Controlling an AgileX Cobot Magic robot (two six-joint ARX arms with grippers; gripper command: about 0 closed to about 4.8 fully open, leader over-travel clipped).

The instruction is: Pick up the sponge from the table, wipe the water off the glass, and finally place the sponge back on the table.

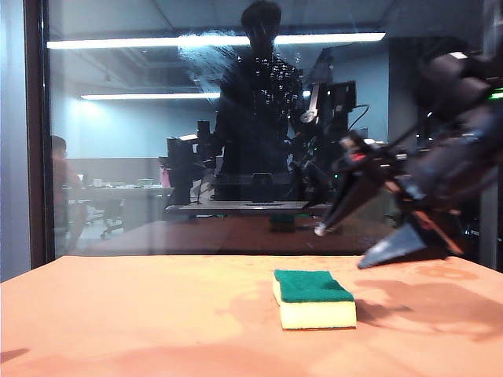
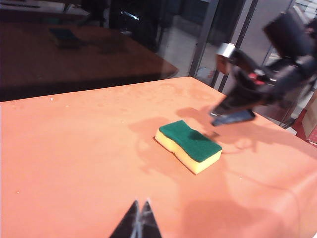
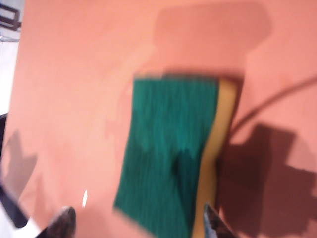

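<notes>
**Right claw spread above the sponge**

The sponge (image 1: 313, 299) lies flat on the orange worktop (image 1: 141, 314), green scouring side up, pale yellow foam below. It sits a little right of the middle in the exterior view, well in front of the glass (image 1: 157, 141), and nothing touches it.

The right claw (image 1: 346, 239) hangs in the air above and to the right of the sponge, tilted down toward the worktop, its two dark fingers spread wide apart and holding nothing. Its shadow falls on the worktop just beside the sponge. In the right wrist view the picture is blurred, yet the two fingertips (image 3: 63, 220) show at the edge of the frame with the sponge (image 3: 168, 168) between and beyond them, apart from both.

The left claw (image 2: 139, 218) shows only as two dark tips pressed together in its own wrist view, closed on nothing, well apart from the sponge (image 2: 189, 145). From that view the right claw (image 2: 225, 113) is seen hovering just past the sponge's far end.

A whitish streaky smear of water (image 1: 206, 49) marks the upper part of the glass, next to a dark reflected silhouette.
</notes>
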